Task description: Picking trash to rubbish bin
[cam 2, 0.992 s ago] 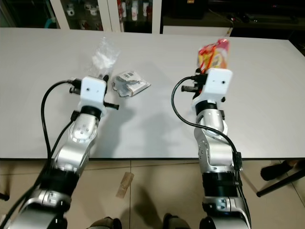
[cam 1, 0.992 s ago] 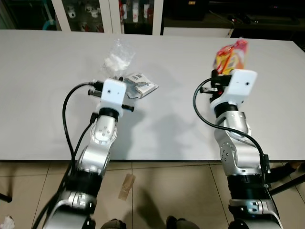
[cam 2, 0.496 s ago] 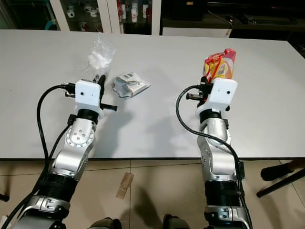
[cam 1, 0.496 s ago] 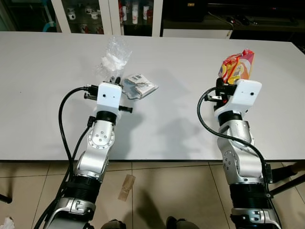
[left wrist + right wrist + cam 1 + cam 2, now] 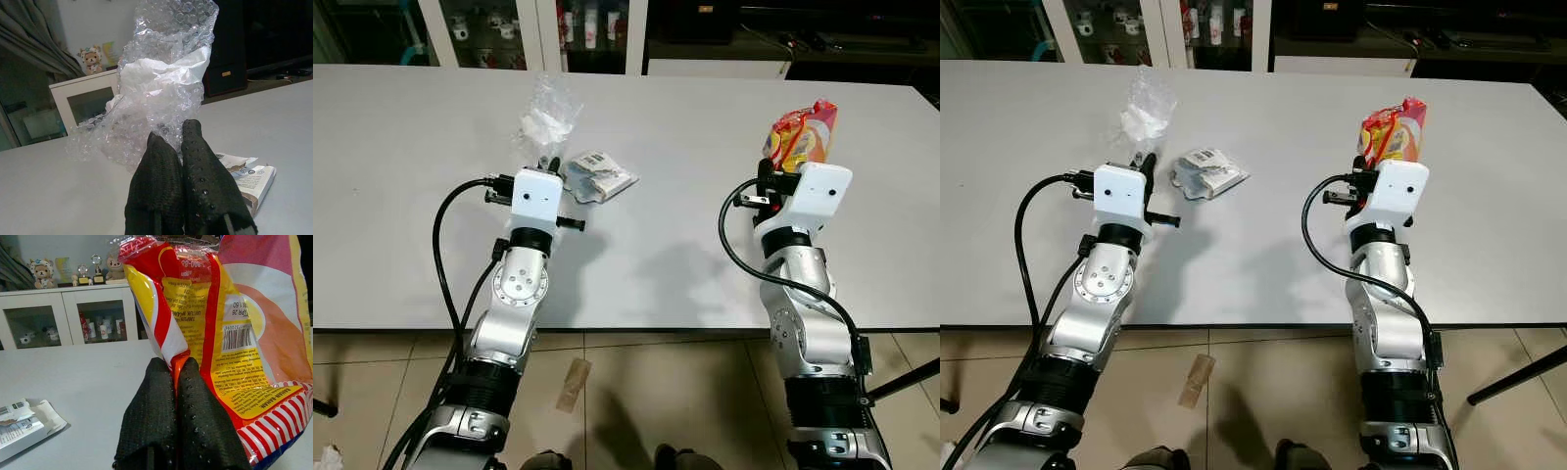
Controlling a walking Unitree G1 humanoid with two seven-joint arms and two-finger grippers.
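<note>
Now, left gripper (image 5: 182, 147): pinching crinkly clear bubble wrap (image 5: 161, 83).
Right gripper (image 5: 175, 377): clamped on glossy red-yellow snack bag (image 5: 230, 333).
Table (image 5: 411, 137): smooth, white; flattened paper packet (image 5: 597, 176) mid-surface, near edge bare.

- The bench (image 5: 401, 147) is seen from above by both eye views, facing forward and down; both arms are shared.
- Each wrist view is aimed closely along its fingers, level with the bench.
</note>
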